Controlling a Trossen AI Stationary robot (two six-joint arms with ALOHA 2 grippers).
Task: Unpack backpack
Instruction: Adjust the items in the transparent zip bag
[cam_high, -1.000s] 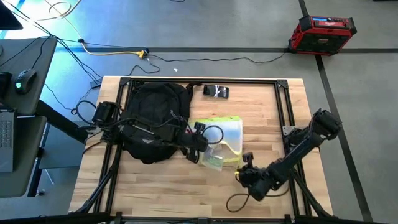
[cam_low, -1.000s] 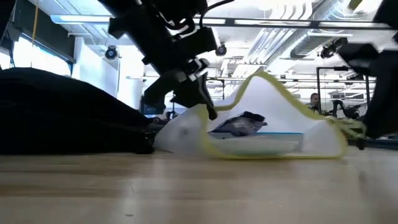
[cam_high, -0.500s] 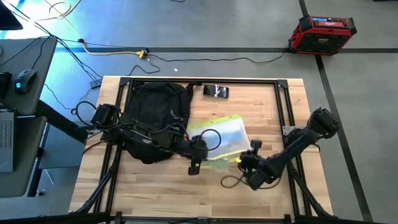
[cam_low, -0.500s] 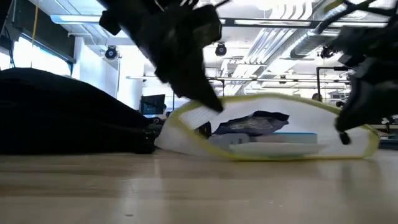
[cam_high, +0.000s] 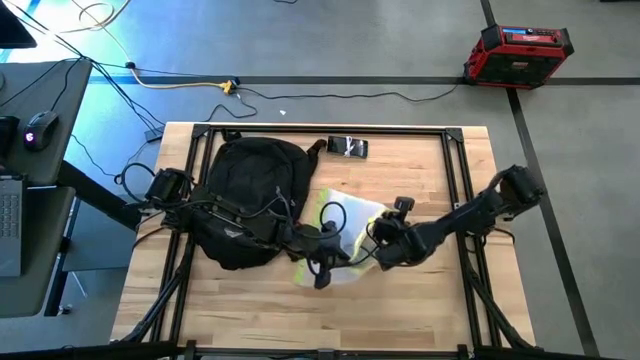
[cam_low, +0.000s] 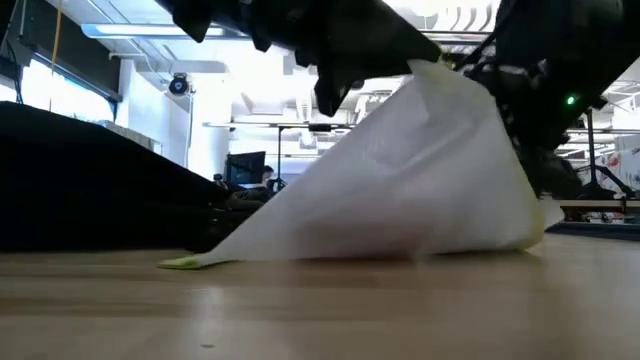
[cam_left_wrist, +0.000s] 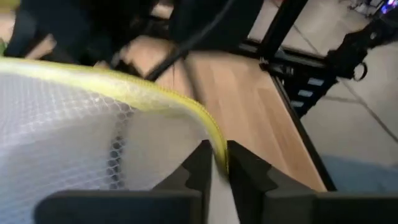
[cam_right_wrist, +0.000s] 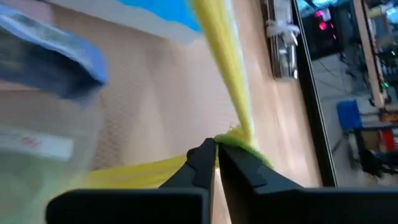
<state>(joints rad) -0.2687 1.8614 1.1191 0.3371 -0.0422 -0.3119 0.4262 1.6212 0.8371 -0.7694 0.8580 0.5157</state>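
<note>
- Beside the backpack (cam_high: 250, 200), which slumps on the bench's (cam_high: 420, 300) left half, my left claw (cam_left_wrist: 215, 163) and right claw (cam_right_wrist: 215, 157) each pinch the mesh pouch's (cam_high: 350, 235) yellow edge.
- Pouch seems light and floppy; the edging is the firmest hold.

Two dark jointed arms (cam_high: 470, 212) — looping black cables, green indicator light (cam_low: 570, 100)

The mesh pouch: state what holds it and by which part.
Both grippers hold the white mesh pouch by its yellow edge binding: the left gripper and the right gripper each have their jaws pinched on that trim.
</note>
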